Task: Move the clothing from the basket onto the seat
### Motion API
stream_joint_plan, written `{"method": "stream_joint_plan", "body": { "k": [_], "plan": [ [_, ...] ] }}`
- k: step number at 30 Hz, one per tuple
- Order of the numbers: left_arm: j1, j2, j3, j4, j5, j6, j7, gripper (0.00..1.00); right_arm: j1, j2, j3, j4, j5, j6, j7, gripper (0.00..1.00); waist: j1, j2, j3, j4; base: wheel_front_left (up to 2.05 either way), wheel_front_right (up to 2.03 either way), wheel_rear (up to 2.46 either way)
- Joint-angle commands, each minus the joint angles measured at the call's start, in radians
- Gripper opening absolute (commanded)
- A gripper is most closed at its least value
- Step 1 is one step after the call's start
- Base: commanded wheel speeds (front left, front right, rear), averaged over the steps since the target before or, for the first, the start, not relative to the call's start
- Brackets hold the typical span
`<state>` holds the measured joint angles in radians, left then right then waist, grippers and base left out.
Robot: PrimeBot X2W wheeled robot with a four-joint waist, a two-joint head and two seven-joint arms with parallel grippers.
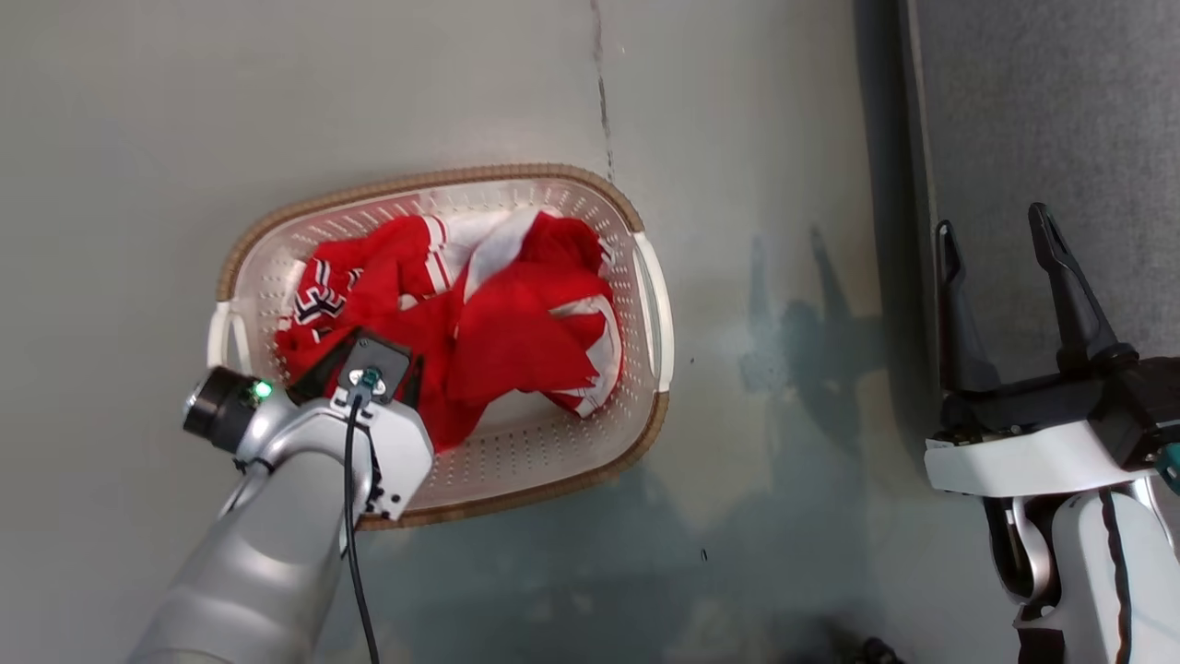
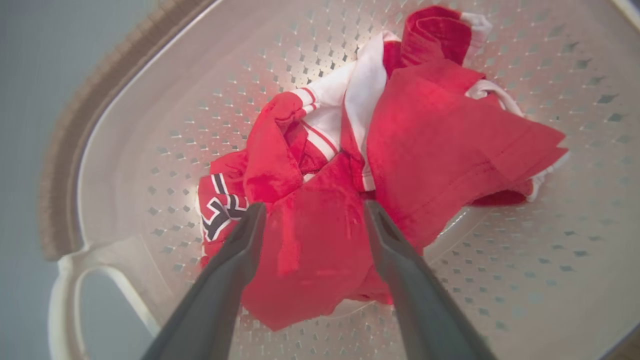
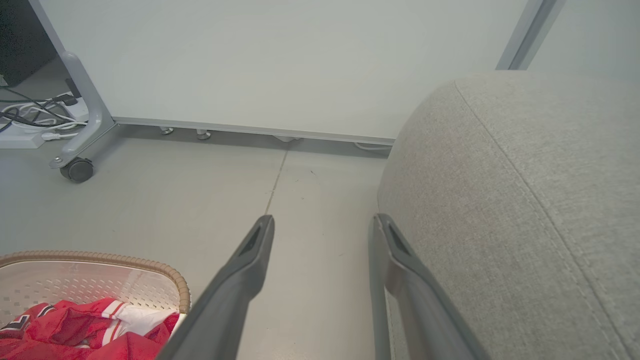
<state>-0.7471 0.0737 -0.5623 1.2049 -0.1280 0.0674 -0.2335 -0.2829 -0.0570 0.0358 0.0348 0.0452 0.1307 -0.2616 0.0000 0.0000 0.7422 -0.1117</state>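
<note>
The light is soft, even and quite bright in all three views, with no hard glare. In the head view a pale shadow of the right jaws lies on the floor [image 1: 793, 323], and a wider dim shadow lies near the basket [image 1: 535, 198]. In the left wrist view the near fingers [image 2: 220, 285] are blurred, the wide lens curves the basket rim, and the clothing [image 2: 440, 145] looks strongly saturated. In the right wrist view the seat [image 3: 525, 200] weave is sharp.
</note>
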Motion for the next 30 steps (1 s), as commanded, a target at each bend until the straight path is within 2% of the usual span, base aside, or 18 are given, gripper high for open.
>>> {"method": "stream_joint_plan", "body": {
  "k": [1,10,17,24,30],
  "plan": [
    [-0.043,0.013,-0.016,0.020,0.019,0.003,0.006,1.00,-0.021,0.001,0.004,-0.009,0.002,0.000,-0.005,1.00,0.0000,0.0000,0.063,-0.022,0.00,0.00,0.00],
    [-0.162,0.034,-0.107,0.069,0.090,-0.050,0.115,1.00,-0.042,0.004,0.027,-0.018,0.011,0.000,-0.005,1.00,0.0000,0.0000,0.156,-0.040,0.00,0.00,0.00],
    [-0.240,0.059,-0.167,0.080,0.140,-0.054,0.214,1.00,-0.063,0.005,0.047,-0.021,0.035,0.000,-0.005,1.00,0.0000,0.0000,0.209,-0.067,0.00,0.00,0.00],
    [-0.284,0.083,-0.203,0.082,0.157,-0.107,0.293,1.00,-0.077,0.005,0.055,-0.027,0.056,0.000,-0.005,1.00,0.0000,0.0000,0.252,-0.095,0.00,0.00,0.00],
    [-0.311,0.099,-0.213,0.084,0.143,-0.130,0.375,1.00,-0.074,0.005,0.062,-0.033,0.072,0.000,-0.005,1.00,0.0000,0.0000,0.288,-0.112,0.00,0.00,0.00]
  ]
}}
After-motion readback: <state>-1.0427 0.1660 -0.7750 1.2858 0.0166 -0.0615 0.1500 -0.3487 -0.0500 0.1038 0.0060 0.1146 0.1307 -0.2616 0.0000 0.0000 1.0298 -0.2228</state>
